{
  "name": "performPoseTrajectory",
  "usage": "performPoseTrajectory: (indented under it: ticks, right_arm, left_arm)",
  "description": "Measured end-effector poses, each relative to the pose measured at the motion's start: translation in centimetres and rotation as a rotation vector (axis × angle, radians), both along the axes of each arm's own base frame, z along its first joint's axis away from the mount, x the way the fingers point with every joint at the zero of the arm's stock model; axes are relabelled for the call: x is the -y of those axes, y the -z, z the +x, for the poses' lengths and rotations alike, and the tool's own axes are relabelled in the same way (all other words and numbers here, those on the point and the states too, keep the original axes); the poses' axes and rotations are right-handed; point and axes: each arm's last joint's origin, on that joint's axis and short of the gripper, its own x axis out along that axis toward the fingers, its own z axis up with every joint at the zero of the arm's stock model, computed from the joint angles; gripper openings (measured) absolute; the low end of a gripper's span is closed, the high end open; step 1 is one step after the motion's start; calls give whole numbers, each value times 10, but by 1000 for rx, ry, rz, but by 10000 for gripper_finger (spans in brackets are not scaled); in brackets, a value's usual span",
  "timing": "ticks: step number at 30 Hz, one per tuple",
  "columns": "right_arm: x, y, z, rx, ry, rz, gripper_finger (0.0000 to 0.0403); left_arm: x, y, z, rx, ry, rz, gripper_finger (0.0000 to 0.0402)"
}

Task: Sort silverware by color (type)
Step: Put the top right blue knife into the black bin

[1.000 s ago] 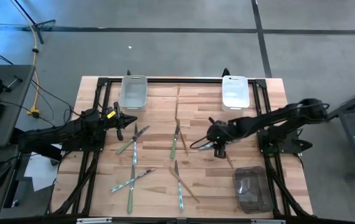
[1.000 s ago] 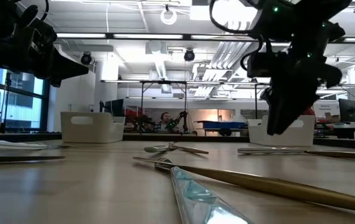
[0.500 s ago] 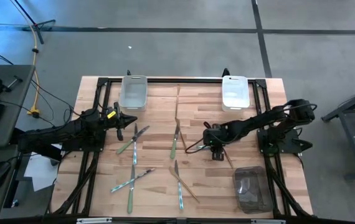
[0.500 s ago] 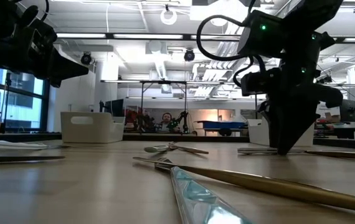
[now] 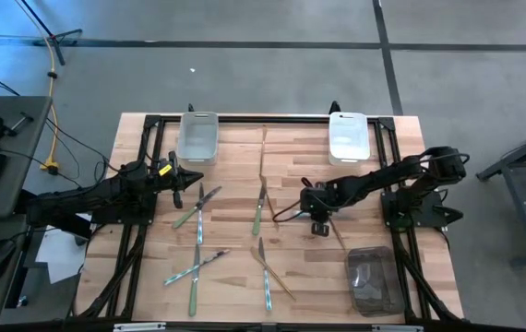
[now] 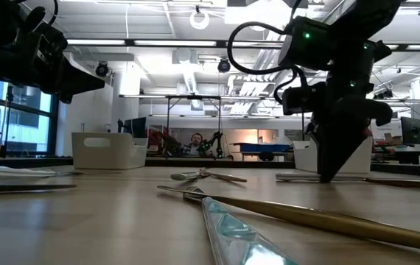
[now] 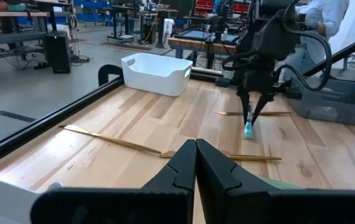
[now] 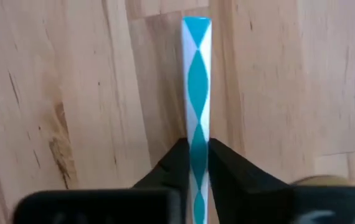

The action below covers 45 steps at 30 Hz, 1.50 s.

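My right gripper stands at mid-table, right of centre, fingers pointing down, shut on a blue-green piece of silverware that lies on the wood. In the low view its tips reach the tabletop. Several other pieces lie flat on the table: a pair at the left, a green-handled knife and gold pieces in the middle, crossed ones at the near left, and a blue and a gold one near the front. My left gripper hovers shut over the left side, holding nothing. My right gripper pinches the piece's faceted blue-green handle between its two fingers, a short way back from the handle's free end. The fingers come from above and lie across the handle. The piece rests flat on the table.
A translucent bin stands at the far left and a white bin at the far right. A clear bin sits at the near right. A long gold piece lies close in front of the low camera.
My right gripper has gone down to the tabletop and a little toward the table's left edge, onto the blue-green piece. In the low view its fingers have drawn together to a point. The piece has stayed on the wood.
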Motion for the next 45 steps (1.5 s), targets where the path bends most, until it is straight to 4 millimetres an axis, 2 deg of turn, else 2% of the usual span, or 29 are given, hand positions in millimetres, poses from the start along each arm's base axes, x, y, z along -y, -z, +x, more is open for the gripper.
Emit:
performPoseTrajectory:
  ticks: [3,8,15,17,21,24,29,35,39,45]
  right_arm:
    - [1,-3,2,-10,3,8,8]
    - [1,-20,15,-35,27,35,16]
    - [-3,-69,42,33,161,74,4]
    - [-9,-85,48,47,215,101,5]
    - [-34,-112,43,22,333,153,6]
    - [-60,-131,29,15,439,197,6]
    - [-106,-148,-10,31,697,176,6]
    - [-152,-144,-53,57,938,115,6]
    - [-174,-138,-78,84,1015,62,6]
    - [-202,-123,-103,145,948,-39,6]
  left_arm:
    - [0,0,0,0,0,-2,1]
    - [0,0,0,0,0,-1,1]
    - [0,0,0,0,1,-1,1]
    - [0,0,0,0,0,-1,1]
    - [0,0,0,0,1,-2,1]
    - [0,0,0,2,0,-8,1]
    - [0,0,0,5,-1,-22,1]
    - [0,0,0,6,-1,-25,1]
    - [0,0,0,6,-1,-26,1]
    - [0,0,0,6,-1,-26,1]
